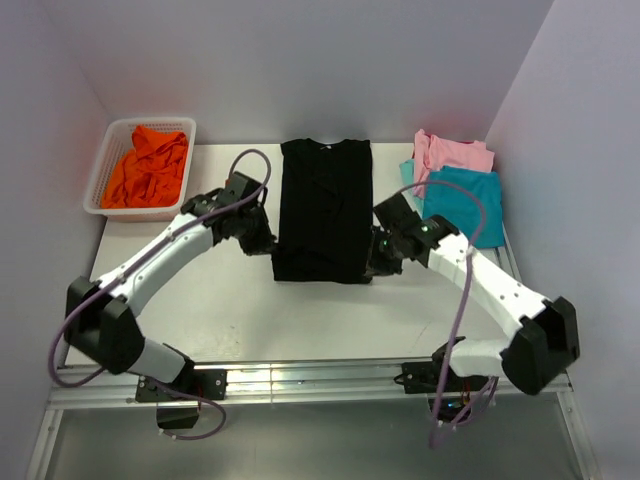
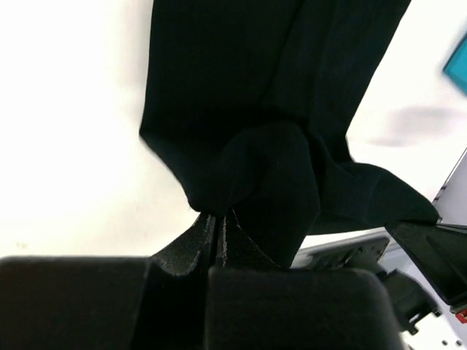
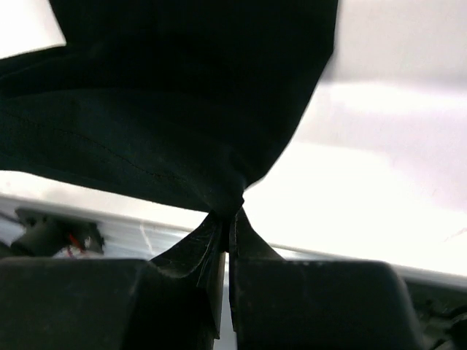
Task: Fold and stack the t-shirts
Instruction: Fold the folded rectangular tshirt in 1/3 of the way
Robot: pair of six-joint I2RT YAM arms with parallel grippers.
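A black t-shirt point(image 1: 325, 205) lies as a long narrow folded strip in the middle of the table, collar at the far end. My left gripper point(image 1: 268, 243) is shut on its near left corner; the pinched cloth point(image 2: 248, 175) bunches above the shut fingertips point(image 2: 219, 219). My right gripper point(image 1: 378, 258) is shut on its near right corner, with the black hem point(image 3: 182, 146) pulled up at the fingertips point(image 3: 230, 215). A pink t-shirt point(image 1: 452, 153) and a teal t-shirt point(image 1: 470, 203) lie folded at the far right. Orange t-shirts point(image 1: 150, 165) are crumpled in the basket.
A white mesh basket point(image 1: 100, 170) stands at the far left corner. Pale grey walls close in the table on three sides. The metal rail point(image 1: 320, 380) with both arm bases runs along the near edge. A corner of the teal shirt point(image 2: 458, 65) shows in the left wrist view.
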